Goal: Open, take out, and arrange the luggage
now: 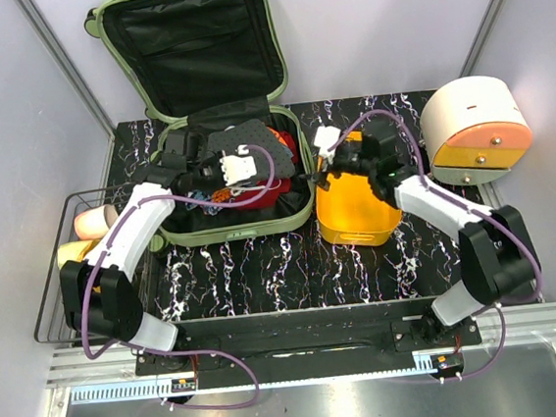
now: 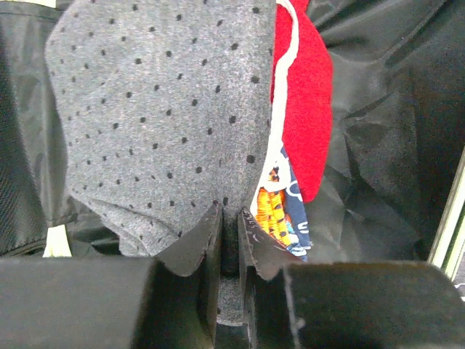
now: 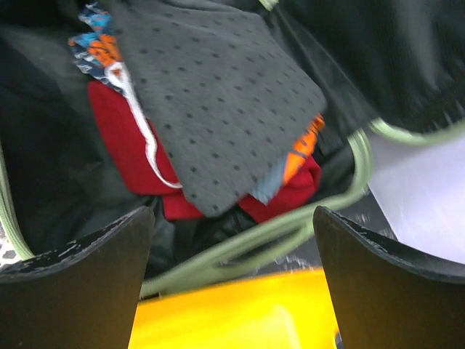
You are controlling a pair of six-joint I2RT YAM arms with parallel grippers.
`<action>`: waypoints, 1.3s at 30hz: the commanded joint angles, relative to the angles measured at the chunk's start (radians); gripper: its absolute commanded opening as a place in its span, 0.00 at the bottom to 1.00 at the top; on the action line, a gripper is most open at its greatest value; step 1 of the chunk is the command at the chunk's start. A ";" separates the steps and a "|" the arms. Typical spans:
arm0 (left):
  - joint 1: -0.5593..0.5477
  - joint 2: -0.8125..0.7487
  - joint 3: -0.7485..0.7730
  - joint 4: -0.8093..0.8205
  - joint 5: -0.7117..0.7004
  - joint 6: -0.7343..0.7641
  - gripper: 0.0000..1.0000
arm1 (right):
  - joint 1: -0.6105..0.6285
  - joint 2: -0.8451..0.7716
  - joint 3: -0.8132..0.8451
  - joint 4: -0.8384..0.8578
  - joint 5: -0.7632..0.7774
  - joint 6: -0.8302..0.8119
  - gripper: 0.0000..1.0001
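Your left gripper (image 2: pixel 229 218) is pinched shut on a fold of the grey dotted cloth (image 2: pixel 160 109) inside the luggage (image 1: pixel 241 231), which lies open on the table (image 1: pixel 264 269). Lift straight up, so the red garment (image 2: pixel 305 109) underneath doesn't drag along. Your right gripper (image 3: pixel 232 218) hovers wide open over the luggage's right rim, above the yellow container (image 1: pixel 358 218).

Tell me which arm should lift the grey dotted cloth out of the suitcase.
Left. The left gripper pinches the grey dotted cloth inside the pale-green hard-shell suitcase; the right gripper stands open, empty.
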 commanded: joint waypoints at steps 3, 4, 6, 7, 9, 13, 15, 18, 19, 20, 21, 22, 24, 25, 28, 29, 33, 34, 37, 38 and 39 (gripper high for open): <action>0.045 -0.004 0.109 -0.060 0.131 -0.022 0.10 | 0.155 0.151 0.046 0.320 -0.029 -0.168 1.00; 0.048 0.000 0.115 -0.060 0.133 -0.025 0.09 | 0.167 0.174 0.091 0.325 -0.020 -0.165 1.00; 0.059 0.008 0.135 -0.069 0.148 -0.038 0.06 | 0.204 0.234 0.128 0.345 0.009 -0.165 1.00; 0.063 0.013 0.143 -0.070 0.151 -0.044 0.03 | 0.215 0.253 0.155 0.360 0.009 -0.174 1.00; 0.073 0.017 0.161 -0.072 0.165 -0.055 0.01 | 0.241 0.294 0.178 0.360 -0.007 -0.200 1.00; 0.080 0.017 0.174 -0.075 0.179 -0.061 0.00 | 0.273 0.363 0.241 0.376 0.029 -0.271 1.00; 0.082 0.017 0.181 -0.078 0.189 -0.068 0.00 | 0.284 0.411 0.269 0.379 0.076 -0.286 1.00; 0.083 0.020 0.190 -0.080 0.202 -0.079 0.00 | 0.308 0.477 0.310 0.396 0.135 -0.360 1.00; 0.085 0.020 0.194 -0.080 0.205 -0.082 0.00 | 0.318 0.490 0.332 0.396 0.143 -0.393 1.00; 0.085 0.022 0.200 -0.083 0.206 -0.088 0.00 | 0.319 0.516 0.344 0.396 0.149 -0.406 0.98; 0.086 0.023 0.204 -0.084 0.209 -0.088 0.00 | 0.322 0.529 0.359 0.397 0.173 -0.411 0.94; 0.086 0.022 0.206 -0.086 0.211 -0.087 0.00 | 0.324 0.541 0.393 0.396 0.192 -0.405 0.86; 0.085 0.019 0.210 -0.090 0.211 -0.091 0.00 | 0.325 0.560 0.430 0.361 0.233 -0.389 0.75; 0.086 0.014 0.212 -0.090 0.212 -0.093 0.00 | 0.325 0.561 0.462 0.345 0.242 -0.377 0.70; 0.091 0.000 0.215 -0.093 0.213 -0.110 0.01 | 0.325 0.540 0.476 0.295 0.236 -0.356 0.32; 0.093 -0.004 0.224 -0.092 0.206 -0.140 0.06 | 0.325 0.508 0.469 0.288 0.226 -0.351 0.16; 0.122 -0.032 0.275 -0.083 0.197 -0.277 0.60 | 0.325 0.419 0.482 0.165 0.210 -0.273 0.00; 0.141 -0.039 0.289 -0.075 0.199 -0.310 0.72 | 0.325 0.403 0.525 0.120 0.221 -0.215 0.00; 0.207 -0.081 0.344 0.004 0.191 -0.487 0.88 | 0.322 0.348 0.634 -0.087 0.265 -0.075 0.00; 0.227 -0.088 0.377 0.046 0.191 -0.572 0.99 | 0.321 0.319 0.663 -0.150 0.269 -0.044 0.00; 0.247 -0.101 0.394 0.064 0.183 -0.611 0.99 | 0.321 0.304 0.688 -0.281 0.282 -0.012 0.00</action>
